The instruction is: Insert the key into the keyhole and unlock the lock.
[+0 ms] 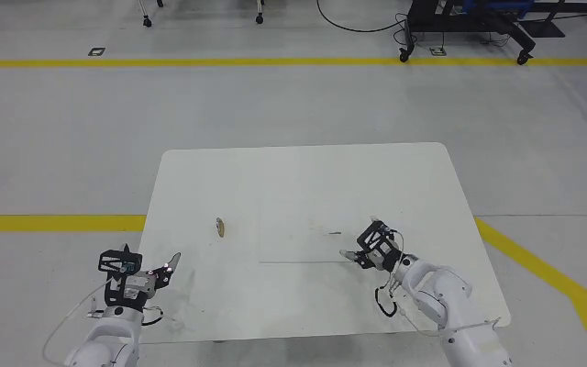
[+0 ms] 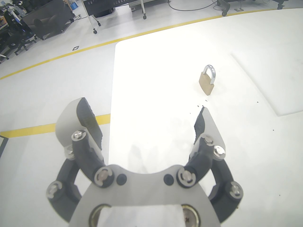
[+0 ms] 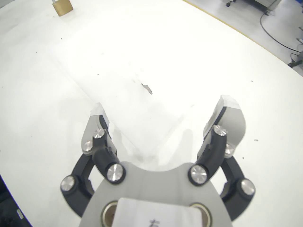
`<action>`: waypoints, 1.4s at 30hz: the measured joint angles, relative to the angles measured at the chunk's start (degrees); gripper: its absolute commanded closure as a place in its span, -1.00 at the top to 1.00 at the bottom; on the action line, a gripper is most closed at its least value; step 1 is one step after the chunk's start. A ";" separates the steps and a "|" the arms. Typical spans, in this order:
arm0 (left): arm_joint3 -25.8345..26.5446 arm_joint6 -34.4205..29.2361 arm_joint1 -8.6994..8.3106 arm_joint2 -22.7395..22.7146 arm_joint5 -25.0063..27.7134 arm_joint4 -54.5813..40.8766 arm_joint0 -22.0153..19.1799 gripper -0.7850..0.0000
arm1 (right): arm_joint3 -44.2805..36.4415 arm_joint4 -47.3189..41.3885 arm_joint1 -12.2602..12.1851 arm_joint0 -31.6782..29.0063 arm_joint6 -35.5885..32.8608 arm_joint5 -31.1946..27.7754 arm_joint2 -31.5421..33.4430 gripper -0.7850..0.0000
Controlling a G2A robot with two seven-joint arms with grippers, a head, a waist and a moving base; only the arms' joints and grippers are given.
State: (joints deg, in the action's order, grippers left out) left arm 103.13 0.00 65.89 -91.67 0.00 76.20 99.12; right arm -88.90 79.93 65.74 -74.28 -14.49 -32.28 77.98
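A small brass padlock (image 1: 220, 226) with a silver shackle stands on the white table (image 1: 303, 183), left of centre; the same lock (image 2: 206, 83) (image 3: 62, 5) rests upright with its shackle shut. A small silver key (image 3: 147, 88) lies flat on the table, the key (image 1: 335, 233) being right of centre. My left gripper (image 1: 165, 266) (image 2: 142, 116) is open at the table's near left corner, well short of the padlock. My right gripper (image 1: 360, 239) (image 3: 163, 107) is open just to the right of the key, nothing between its fingers.
A faint rectangular mat outline (image 1: 303, 248) marks the table's middle. Yellow floor lines (image 1: 275, 62) run around the table. Wheeled carts and cables (image 1: 459, 27) stand far behind, off the table.
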 measured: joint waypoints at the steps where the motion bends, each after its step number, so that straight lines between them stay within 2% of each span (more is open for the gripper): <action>1: 0.00 0.00 0.00 0.00 0.00 0.00 0.00 1.00 | 1.21 0.02 0.06 1.39 -0.81 -0.93 -0.66 0.76; 2: 0.00 0.00 0.00 0.00 0.00 0.00 0.00 1.00 | 2.38 0.03 0.13 2.70 -1.66 -1.74 -1.36 0.54; 5: 0.00 0.00 0.00 0.00 0.00 0.00 0.00 1.00 | 5.74 -0.37 0.44 6.34 -3.82 -3.72 -3.60 0.03; 13: 0.00 0.00 0.00 0.00 0.00 0.00 0.00 1.00 | 10.16 -1.17 1.15 11.11 -5.51 -5.19 -7.98 -0.26; 15: 0.00 0.00 0.00 0.00 0.00 0.00 0.00 1.00 | 10.70 -0.39 1.31 11.85 -6.24 -5.09 -9.21 -0.56; 16: 0.00 0.00 0.00 0.00 0.00 0.00 0.00 1.00 | 10.91 -0.08 1.37 12.10 -6.49 -5.08 -9.71 -0.86; 17: 0.00 0.00 0.00 0.00 0.00 0.00 0.00 1.00 | 11.12 0.21 1.42 12.33 -6.73 -5.03 -10.12 -1.00; 25: 0.00 0.00 0.00 0.00 0.00 0.00 0.00 1.00 | 10.63 0.08 1.00 11.67 -6.38 -3.00 -8.46 -1.00; 30: 0.00 0.00 0.00 0.00 0.00 0.00 0.00 1.00 | 8.64 -0.54 0.37 9.89 -4.85 -3.93 -6.24 -1.00; 42: 0.00 0.00 0.00 0.00 0.00 0.00 0.00 1.00 | 7.96 -0.31 0.20 9.42 -4.13 -4.69 -5.97 -1.00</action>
State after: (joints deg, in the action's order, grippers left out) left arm 103.13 0.00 65.89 -91.67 0.00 76.20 99.12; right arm -80.94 79.62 65.94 -64.87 -18.63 -36.97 72.01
